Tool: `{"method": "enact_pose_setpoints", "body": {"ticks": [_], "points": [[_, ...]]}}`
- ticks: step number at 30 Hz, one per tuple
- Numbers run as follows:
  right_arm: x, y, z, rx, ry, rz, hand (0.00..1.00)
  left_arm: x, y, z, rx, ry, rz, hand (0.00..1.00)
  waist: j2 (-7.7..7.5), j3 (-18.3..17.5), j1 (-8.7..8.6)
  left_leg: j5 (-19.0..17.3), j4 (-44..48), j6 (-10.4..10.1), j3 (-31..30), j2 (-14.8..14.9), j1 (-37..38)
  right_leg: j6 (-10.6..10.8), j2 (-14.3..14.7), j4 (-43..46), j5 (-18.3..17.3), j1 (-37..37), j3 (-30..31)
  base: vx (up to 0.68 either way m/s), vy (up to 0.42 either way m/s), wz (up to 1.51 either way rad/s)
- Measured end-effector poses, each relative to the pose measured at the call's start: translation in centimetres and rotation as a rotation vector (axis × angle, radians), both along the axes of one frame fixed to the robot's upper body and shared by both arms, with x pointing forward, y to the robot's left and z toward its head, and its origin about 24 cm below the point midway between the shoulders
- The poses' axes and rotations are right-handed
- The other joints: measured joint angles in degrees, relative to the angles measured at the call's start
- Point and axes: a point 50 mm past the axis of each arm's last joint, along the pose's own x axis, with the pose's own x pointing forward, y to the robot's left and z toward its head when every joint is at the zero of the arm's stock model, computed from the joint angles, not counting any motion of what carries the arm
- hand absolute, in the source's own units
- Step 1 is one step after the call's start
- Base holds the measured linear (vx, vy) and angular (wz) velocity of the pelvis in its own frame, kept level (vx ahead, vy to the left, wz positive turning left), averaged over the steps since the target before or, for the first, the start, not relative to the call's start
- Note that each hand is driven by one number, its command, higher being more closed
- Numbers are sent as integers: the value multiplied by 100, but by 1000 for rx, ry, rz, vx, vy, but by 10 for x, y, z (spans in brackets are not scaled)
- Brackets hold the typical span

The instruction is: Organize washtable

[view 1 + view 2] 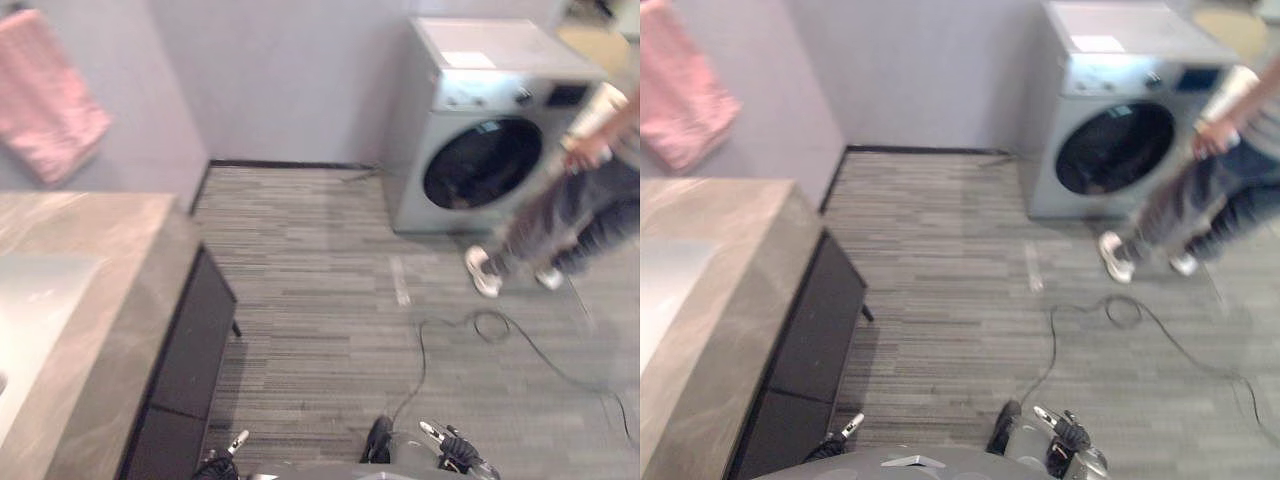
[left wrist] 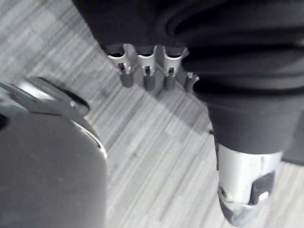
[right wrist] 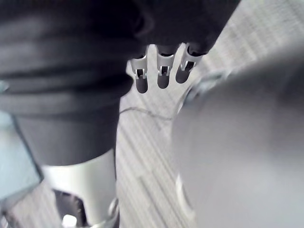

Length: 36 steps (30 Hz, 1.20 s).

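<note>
The washtable [image 1: 120,300] has a grey-brown marbled top and runs along my left, with a pale sink basin [image 1: 30,320] set into it. Nothing stands on the part of the counter in view. A pink towel [image 1: 45,95] hangs on the wall above it. My left hand [image 2: 148,78] hangs low beside me over the floor, its fingers straight and holding nothing. My right hand [image 3: 161,76] hangs the same way on the other side, open and empty. Both show at the bottom of the left eye view, left hand [image 1: 228,450] and right hand [image 1: 455,450].
A dark cabinet front [image 1: 190,370] sits under the counter. A silver washing machine [image 1: 480,130] stands against the far wall on the right. A person [image 1: 570,210] in dark trousers and white shoes stands beside it. Grey striped floor [image 1: 320,300] lies between.
</note>
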Motion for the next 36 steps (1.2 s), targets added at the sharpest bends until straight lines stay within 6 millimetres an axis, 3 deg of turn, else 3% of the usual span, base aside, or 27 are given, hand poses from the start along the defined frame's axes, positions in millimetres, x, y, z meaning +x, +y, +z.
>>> {"method": "enact_pose_setpoints", "body": {"ticks": [2, 6, 7, 9, 11, 12, 13, 15, 17, 20, 22, 23, 25, 27, 29, 30, 31, 32, 33, 34, 36], "points": [[-12, -3, -2, 7, 30, -54, 0, 0, 1, 0, 5, 6, -4, 0, -32, 22, -143, 44, 147, -90, -149, 234, -59, -109, 213, -190, -141, 75, -235, 57, -340, -13], [-34, -2, -6, 18, 79, -96, 0, 3, 7, 1, 21, 11, -20, 0, -92, 15, -202, 177, 1161, -299, -296, 548, -397, -226, 537, -474, -219, 444, -371, 70, -311, 0], [-31, -3, -5, 15, 70, -95, 0, -4, 8, 0, 21, 26, -13, 0, -87, 8, -176, 477, 2127, -383, -294, 709, -600, -256, 843, -672, -236, 737, -64, 22, -274, -85], [-21, -2, -4, 12, 38, -87, 0, -17, 8, -2, 12, 60, 5, 0, -105, -32, -143, 762, 3138, -268, -312, 794, -932, -268, 1152, -815, -242, 912, 503, -21, -235, -168], [-15, 1, -3, 17, 21, -82, 0, -27, 4, -3, -7, 76, 26, 0, -52, -104, -48, 596, 3622, -225, -353, 728, -1137, -287, 1424, -896, -253, 1058, 1105, 40, -167, -185], [-11, 2, -3, 19, 16, -74, 0, -30, 2, -4, -13, 76, 45, 0, -98, -94, -44, 350, 3742, -234, -550, 521, -1316, -299, 1573, -928, -259, 1176, 1502, -54, -87, -169], [-9, 3, -2, 19, 13, -52, 0, -32, 1, -4, -16, 74, 58, 0, -65, -112, -24, 16, 3700, -263, -812, 233, -1510, -356, 1672, -940, -261, 1293, 1919, -132, -64, -163], [-5, 6, -2, 20, 6, -29, 0, -36, -1, -4, -18, 80, 69, 0, -57, -102, -28, -360, 3295, -224, -968, -35, -1788, -406, 1771, -943, -295, 1492, 2429, -213, 34, -154], [-4, 7, -2, 20, 8, -10, 0, -40, -4, -4, -22, 78, 82, 0, 3, -117, -17, -471, 2420, -241, -1286, -329, -2107, -453, 1816, -937, -352, 1734, 2967, -290, 126, -148], [-5, 7, -2, 18, 11, -1, 0, -44, -9, -4, -37, 70, 129, 0, 90, -121, 66, -91, 939, -407, -1740, -525, -2350, -533, 1840, -913, -522, 2005, 3597, -227, 195, -125], [-16, 6, -4, 18, 33, -22, 0, -54, -10, -5, -39, 86, 145, 0, 129, -218, 130, 654, 612, -316, -1765, -521, -2275, -469, 1877, -667, -838, 2105, 4032, 180, 199, -110], [-21, 7, -5, 23, 43, -32, 0, -56, -7, -4, -30, 92, 147, 0, 124, -247, 117, 665, 666, -236, -1521, -521, -2189, -414, 1816, -371, -1138, 2090, 4169, 379, 139, -92], [-28, 11, -7, 37, 57, -57, 0, -56, -2, -3, -20, 89, 144, 0, -25, -327, 153, 401, 803, -98, -1110, -541, -2130, -302, 1644, -61, -1379, 2015, 4169, 380, 92, -93], [-31, 11, -7, 35, 57, -76, 0, -51, -1, -3, -19, 77, 137, 0, -53, -339, 146, 66, 974, 7, -795, -525, -1998, -175, 1592, 241, -1487, 1988, 4130, 335, 25, -101], [-29, 10, -5, 26, 40, -76, 0, -46, 0, -3, -17, 64, 134, 0, -65, -310, 140, -164, 959, 56, -442, -444, -1741, 535, 1666, 1617, -1717, 1469, 3845, 213, -53, -96], [-24, 8, -3, 19, 15, -74, 0, -33, 2, -2, -11, 35, 118, 0, -88, -226, 104, -309, 975, 94, -285, -405, -1525, 1388, 1631, 2878, -1595, 897, 3394, 197, -48, -71], [-22, 6, -2, 7, 0, -75, 0, -24, 3, -1, -8, 14, 110, 0, -57, -170, 44, -446, 1022, 103, -197, -355, -1335, 1573, 1460, 3828, -1458, 472, 2920, 226, -39, -55], [-23, 4, -1, 0, -6, -76, 0, -16, 3, 0, -8, -5, 104, 0, -55, -164, 34, -508, 1021, 94, -166, -319, -1216, 1508, 1318, 4171, -1465, 282, 2666, 240, -42, -32], [-23, 3, 0, -5, -10, -77, 0, -1, 0, 2, -11, -40, 95, 0, -48, -163, 20, -602, 952, 51, -112, -204, -990, 1378, 941, 4510, -1532, -19, 2192, 248, -66, -41], [-22, 3, 0, -8, -16, -77, 0, 9, -1, 3, -16, -66, 97, 0, -36, -164, 19, -683, 787, 7, -1, -61, -737, 1128, 541, 4401, -1644, -273, 1729, 209, -79, -50], [-21, 1, 1, -18, -25, -79, 0, 19, -4, 5, -21, -94, 99, 0, -22, -158, 2, -806, 548, -130, 170, 153, -433, 825, 130, 3745, -1684, -505, 1132, 217, -136, -64]]}}
